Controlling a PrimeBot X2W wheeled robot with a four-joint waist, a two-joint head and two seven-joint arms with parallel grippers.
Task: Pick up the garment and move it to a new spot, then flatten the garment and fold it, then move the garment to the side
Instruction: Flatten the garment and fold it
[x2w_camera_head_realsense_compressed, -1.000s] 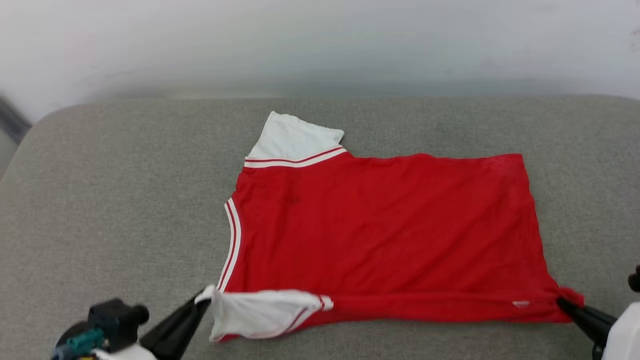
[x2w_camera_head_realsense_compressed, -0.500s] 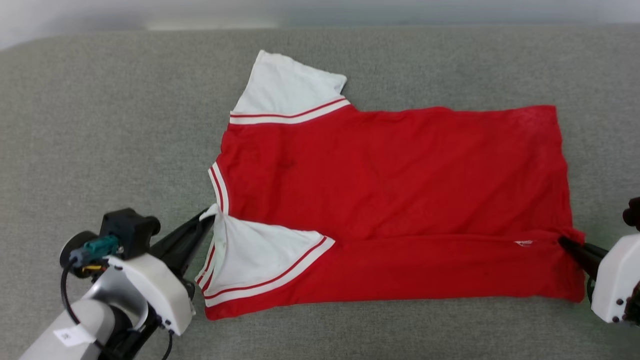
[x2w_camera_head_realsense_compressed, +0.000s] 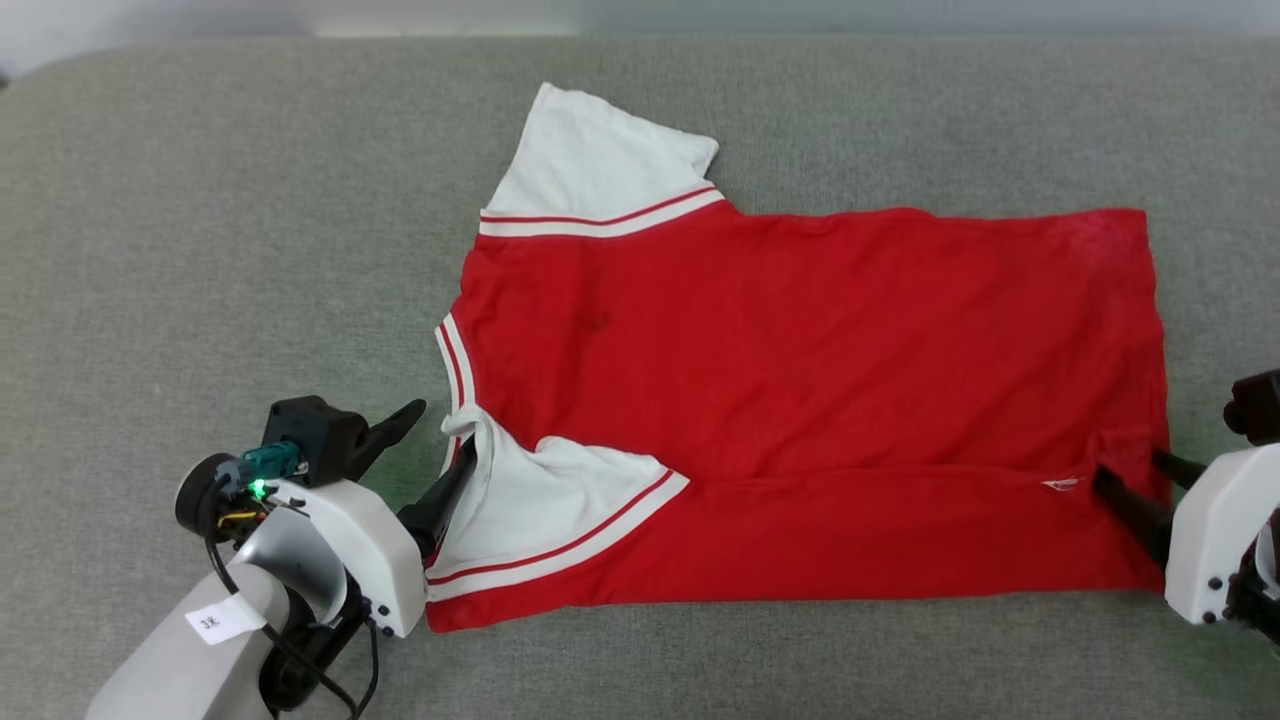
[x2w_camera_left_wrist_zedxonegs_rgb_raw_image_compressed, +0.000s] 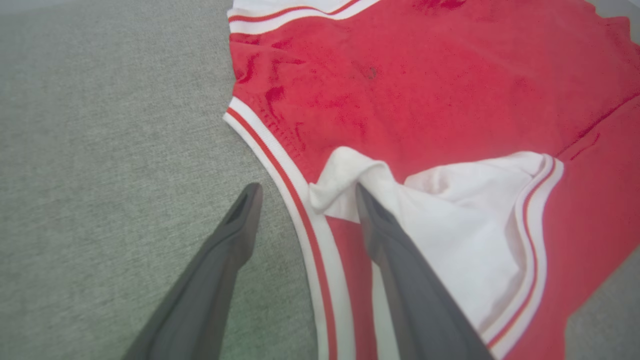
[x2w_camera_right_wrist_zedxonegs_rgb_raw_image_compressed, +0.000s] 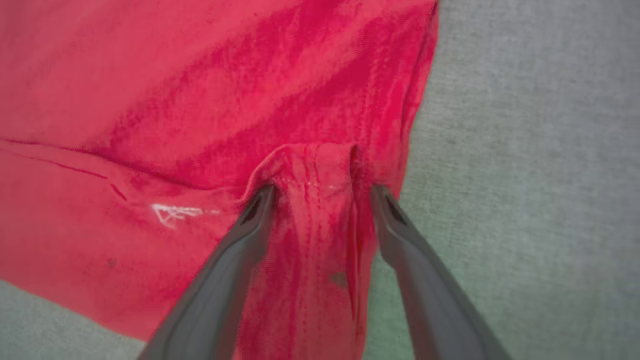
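Garment (x2w_camera_head_realsense_compressed: 800, 380) lay spread sideways on the grey fabric surface (x2w_camera_head_realsense_compressed: 200, 250) before us, a red jersey with its striped neck trim (x2w_camera_head_realsense_compressed: 455, 360) toward our left and its hem toward our right. One white sleeve (x2w_camera_head_realsense_compressed: 600, 160) lay flat at the far side. The near sleeve (x2w_camera_head_realsense_compressed: 540, 510), edged in red and white, was turned over onto the red body, and the near edge of the garment was folded over with it, the fold line running along the shirt to the hem.

Our left gripper (x2w_camera_head_realsense_compressed: 443, 430) sat at the neck end, its fingers spread wide and gripping nothing. In the left wrist view one finger (x2w_camera_left_wrist_zedxonegs_rgb_raw_image_compressed: 225, 250) was over bare grey cloth beside the neck trim, and the other finger (x2w_camera_left_wrist_zedxonegs_rgb_raw_image_compressed: 400, 260) lay along the bunched white corner of the near sleeve.

Our right gripper (x2w_camera_head_realsense_compressed: 1128, 465) stood at the near hem corner, its fingers also wide apart. They stood on either side of a raised pinch of red cloth (x2w_camera_right_wrist_zedxonegs_rgb_raw_image_compressed: 315, 165), their tips close against it. A small white label (x2w_camera_right_wrist_zedxonegs_rgb_raw_image_compressed: 172, 212) showed on the fold just beside that pinch.
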